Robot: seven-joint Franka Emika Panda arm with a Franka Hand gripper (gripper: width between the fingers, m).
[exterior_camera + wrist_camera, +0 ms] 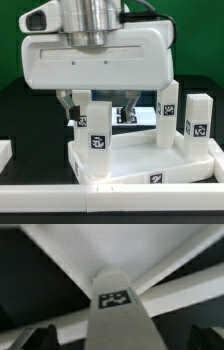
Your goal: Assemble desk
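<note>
The white desk tabletop (130,160) lies flat near the front rail, with tags on its side. A white leg (97,127) with a square tag stands upright on its corner at the exterior view's left. My gripper (98,110) hangs straight over this leg, with a finger on each side of it. In the wrist view the leg (118,308) runs up between the fingertips (42,339), with dark gaps on both sides. The jaws are open and hold nothing. Two more tagged legs (167,110) (198,122) stand at the exterior view's right.
A white border rail (110,198) runs along the front edge, and another white piece (6,152) lies at the exterior view's left. The surface is black with a green backdrop behind it. The tabletop's underside and rim (150,246) fill the wrist view beyond the leg.
</note>
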